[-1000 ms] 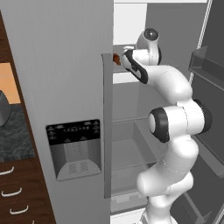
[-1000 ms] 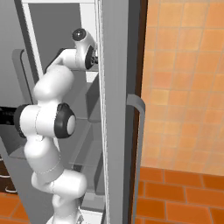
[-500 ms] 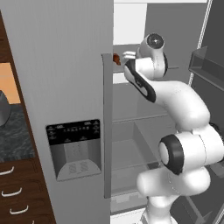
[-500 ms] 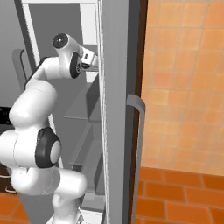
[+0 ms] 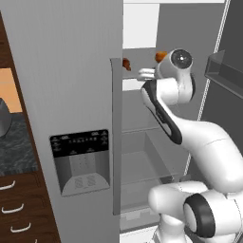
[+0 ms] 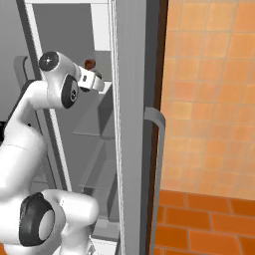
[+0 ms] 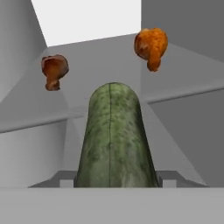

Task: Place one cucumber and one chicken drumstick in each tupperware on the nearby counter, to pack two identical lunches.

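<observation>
Clearly the gripper (image 7: 114, 186) is clamped on a cucumber (image 7: 114, 140), which runs lengthwise out from between the jaws, so the step in hand looks like carrying it out of the fridge toward a tupperware. In the left base view the hand (image 5: 147, 74) sits at the upper shelf (image 5: 135, 81), close beside the closed door's edge (image 5: 117, 142). 2 drumsticks show beyond the cucumber in the hand view, a darker 1 (image 7: 54, 70) and a brighter orange 1 (image 7: 151, 46), both apart from it. To do this well, I would draw straight back along the shelf, keep the grip firm and level so the round cucumber does not roll or slip, and clear that door edge before swinging toward the counter.
</observation>
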Available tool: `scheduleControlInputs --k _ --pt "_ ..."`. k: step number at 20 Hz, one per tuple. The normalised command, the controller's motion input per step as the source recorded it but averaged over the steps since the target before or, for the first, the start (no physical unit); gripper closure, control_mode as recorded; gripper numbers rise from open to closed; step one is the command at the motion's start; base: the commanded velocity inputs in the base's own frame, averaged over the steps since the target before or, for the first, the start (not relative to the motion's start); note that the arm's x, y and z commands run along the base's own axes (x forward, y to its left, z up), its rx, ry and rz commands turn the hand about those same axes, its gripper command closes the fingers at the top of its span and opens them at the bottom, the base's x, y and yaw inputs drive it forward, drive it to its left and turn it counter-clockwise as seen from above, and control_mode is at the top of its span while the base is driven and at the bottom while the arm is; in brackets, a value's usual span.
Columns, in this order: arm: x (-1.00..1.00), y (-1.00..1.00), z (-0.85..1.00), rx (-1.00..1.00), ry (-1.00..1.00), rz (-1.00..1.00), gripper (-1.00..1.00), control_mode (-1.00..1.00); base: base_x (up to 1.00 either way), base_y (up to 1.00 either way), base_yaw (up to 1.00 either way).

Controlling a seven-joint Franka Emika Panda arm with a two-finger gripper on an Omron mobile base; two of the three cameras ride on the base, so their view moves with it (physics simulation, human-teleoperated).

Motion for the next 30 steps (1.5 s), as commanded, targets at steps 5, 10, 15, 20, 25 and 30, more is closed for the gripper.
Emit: scheduleControlInputs --k 5,10,15,20,25,30 --pt "-1.00 0.00 -0.04 0.00 0.06 0.00 1.00 -1.00 0.00 0.00 0.00" --pt "-1.00 0.03 -0.21 -0.01 0.05 0.05 1.00 -1.00 0.00 0.00 0.00" --pt "-0.20 0.01 -0.09 0.00 0.01 0.02 1.00 1.00 -0.80 0.15 0.08" --pt "0.00 0.00 0.00 0.00 0.00 0.00 1.00 1.00 -0.48 0.88 0.25" --pt "0.00 0.00 0.00 0.00 0.00 0.00 1.00 1.00 0.03 1.00 0.33" --pt "0.00 0.00 0.00 0.00 0.00 0.00 1.00 1.00 0.21 1.00 0.30"
